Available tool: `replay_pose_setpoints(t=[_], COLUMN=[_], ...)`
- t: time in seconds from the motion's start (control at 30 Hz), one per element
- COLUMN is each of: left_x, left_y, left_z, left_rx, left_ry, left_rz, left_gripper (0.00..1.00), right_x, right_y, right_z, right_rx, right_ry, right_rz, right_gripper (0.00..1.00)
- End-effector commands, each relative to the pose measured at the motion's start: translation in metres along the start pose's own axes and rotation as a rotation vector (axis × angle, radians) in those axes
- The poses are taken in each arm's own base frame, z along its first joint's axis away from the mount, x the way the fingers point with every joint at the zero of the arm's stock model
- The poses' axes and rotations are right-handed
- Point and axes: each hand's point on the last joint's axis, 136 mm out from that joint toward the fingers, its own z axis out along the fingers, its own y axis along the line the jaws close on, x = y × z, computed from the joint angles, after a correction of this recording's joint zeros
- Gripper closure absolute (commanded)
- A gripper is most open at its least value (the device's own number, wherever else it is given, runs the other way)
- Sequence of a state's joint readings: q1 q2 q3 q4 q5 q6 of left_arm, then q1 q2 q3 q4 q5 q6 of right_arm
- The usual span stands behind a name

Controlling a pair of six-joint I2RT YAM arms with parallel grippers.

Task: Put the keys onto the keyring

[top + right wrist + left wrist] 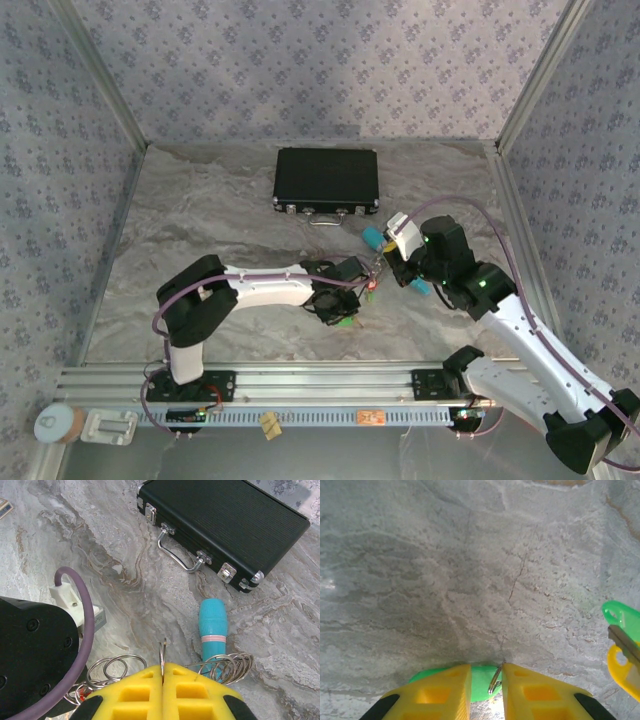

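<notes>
The right gripper [163, 669] clamps the thin silvery keyring [162, 647] upright. The left gripper [486, 672], nearly closed, is over a green-headed key [480, 685] on the table, not yet gripping it. Just beyond lie a smooth teal cylinder [213, 627] and ribbed black case [225, 522].

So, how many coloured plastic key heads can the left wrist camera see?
3: a green head at the right edge, a yellow head just below it, and another green head behind the yellow fingers at the bottom. More may be hidden.

grey marbled table [445, 570]; black ribbed case [235, 525]; teal cylinder [213, 620], pink band [215, 638]; green key [630, 620]; yellow key [627, 680].
</notes>
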State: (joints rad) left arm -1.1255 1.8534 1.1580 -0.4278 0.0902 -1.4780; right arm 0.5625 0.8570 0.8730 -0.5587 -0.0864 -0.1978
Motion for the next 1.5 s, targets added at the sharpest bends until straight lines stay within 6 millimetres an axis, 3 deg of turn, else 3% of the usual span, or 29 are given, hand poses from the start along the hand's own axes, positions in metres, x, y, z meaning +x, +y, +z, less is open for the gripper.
replay_pose_setpoints(t=[0.0, 0.6, 1.0, 1.2, 1.47], left_x=[-0.002, 0.002, 0.001, -0.012, -0.031], left_y=[0.001, -0.005, -0.007, -0.003, 0.034], left_z=[-0.002, 0.005, 0.006, -0.014, -0.055], left_rx=[-0.026, -0.006, 0.004, -0.019, -0.139], left_ry=[-0.001, 0.025, 0.019, -0.07, -0.208], left_rz=[-0.003, 0.006, 0.011, 0.071, 0.225], left_gripper=[0.77, 0.76, 0.94, 1.0, 1.0], right_x=[-0.004, -0.002, -0.003, -0.005, -0.004], right_y=[0.002, 0.001, 0.001, 0.002, 0.006], right_z=[-0.006, -0.007, -0.009, -0.009, -0.005], right_rx=[-0.008, -0.005, -0.004, -0.009, -0.034], right_ry=[-0.023, -0.02, -0.025, -0.033, -0.028], right_rz=[0.017, 0.017, 0.019, 0.019, 0.021], right_gripper=[1.0, 1.0, 1.0, 1.0, 1.0])
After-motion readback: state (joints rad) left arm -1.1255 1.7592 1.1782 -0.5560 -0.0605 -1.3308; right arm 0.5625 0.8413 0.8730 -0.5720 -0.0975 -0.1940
